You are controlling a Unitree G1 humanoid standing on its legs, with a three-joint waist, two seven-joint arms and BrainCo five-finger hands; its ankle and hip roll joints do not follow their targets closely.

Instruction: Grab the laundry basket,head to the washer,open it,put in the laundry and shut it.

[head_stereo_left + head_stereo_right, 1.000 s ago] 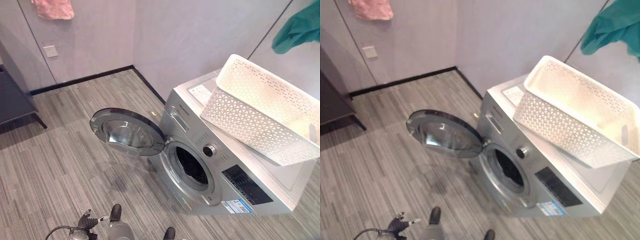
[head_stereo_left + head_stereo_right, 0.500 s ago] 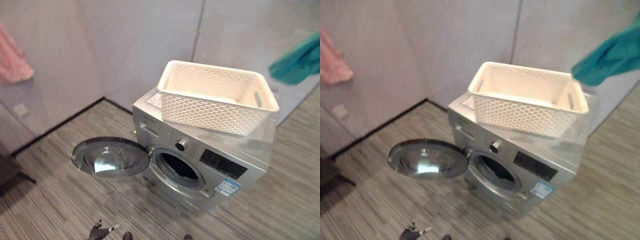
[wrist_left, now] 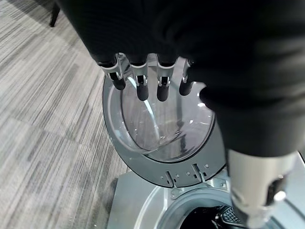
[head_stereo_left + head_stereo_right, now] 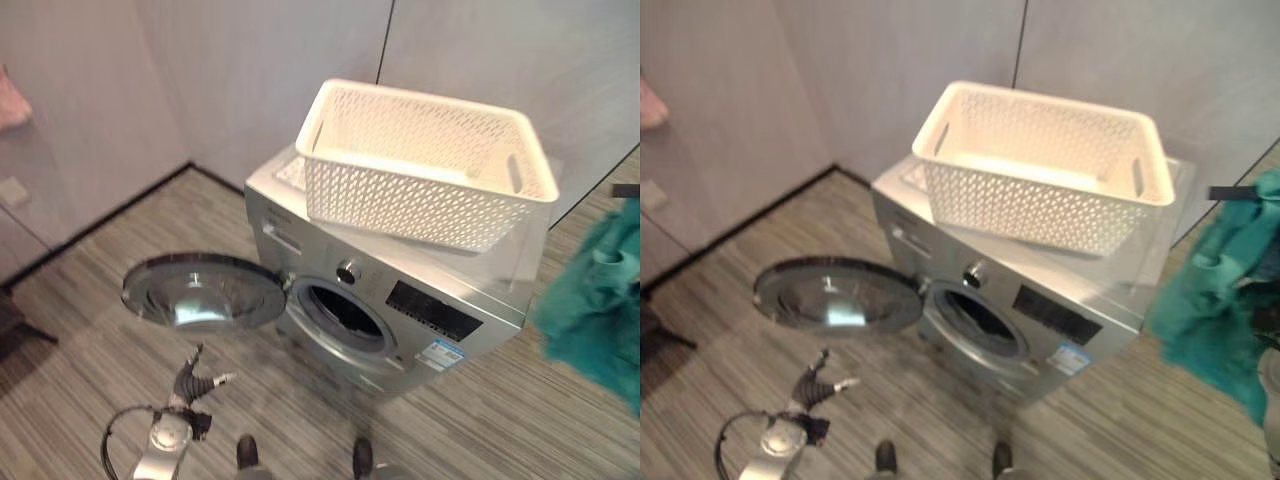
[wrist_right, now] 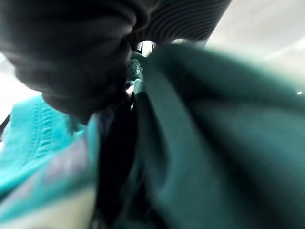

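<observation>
A silver washer stands against the wall with its round door swung wide to the left and the dark drum opening exposed. A white lattice laundry basket rests on top of the washer and looks empty. A teal garment hangs in the air to the right of the washer. In the right wrist view my right hand is bunched into this teal cloth. My left hand hovers low, near the door's front, with relaxed fingers above the door glass, touching nothing.
Grey walls close in behind the washer, with a black skirting line along the floor. A pink cloth hangs at the far left above a wall socket. A dark furniture leg stands at the left edge.
The camera has swung, shifting the whole scene. The teal garment has come down from the upper right to hang beside the washer's right side. My left hand shows higher in the picture.
</observation>
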